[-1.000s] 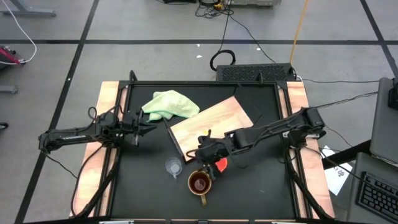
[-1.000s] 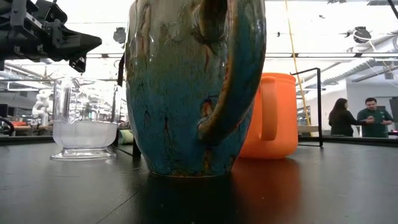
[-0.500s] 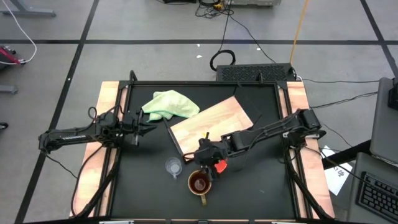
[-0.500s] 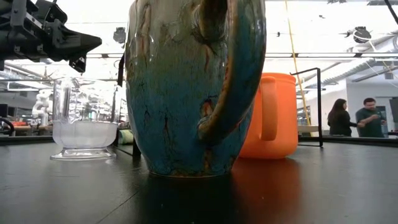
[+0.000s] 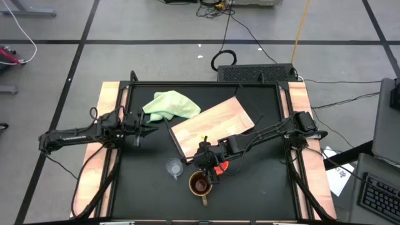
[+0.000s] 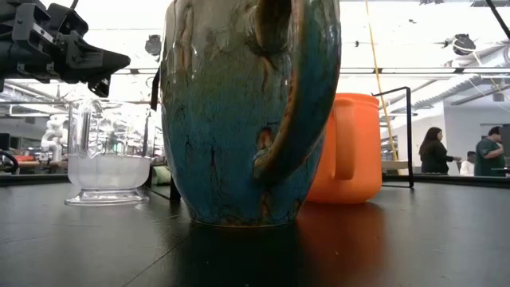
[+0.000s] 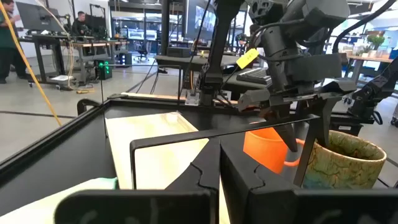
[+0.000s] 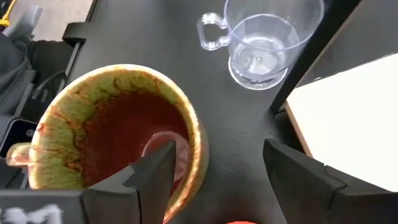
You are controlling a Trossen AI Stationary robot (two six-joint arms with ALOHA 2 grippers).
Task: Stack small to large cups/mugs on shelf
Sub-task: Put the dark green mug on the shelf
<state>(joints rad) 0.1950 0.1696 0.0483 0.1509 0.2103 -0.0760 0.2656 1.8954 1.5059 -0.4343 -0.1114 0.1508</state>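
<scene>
While poised above the mug point(image 5: 200, 184), right gripper point(image 8: 214, 163) with fingers point(image 8: 157, 171) apart, one over the rim, clamped on nothing. Mug upright on the black table point(image 5: 262, 181), handle toward the near edge; orange cup point(image 5: 220, 167) touching or just beside it, partly hidden under the arm; glass cup point(image 5: 174, 167) near, on the other side. Shelf point(image 5: 212, 125) bare, beyond all three. Advisable: straddle one wall, clear of the orange cup, close firmly, lift straight. Left gripper point(image 5: 139, 123) idle near the cloth point(image 5: 170, 104); fingers' state: cannot tell.
</scene>
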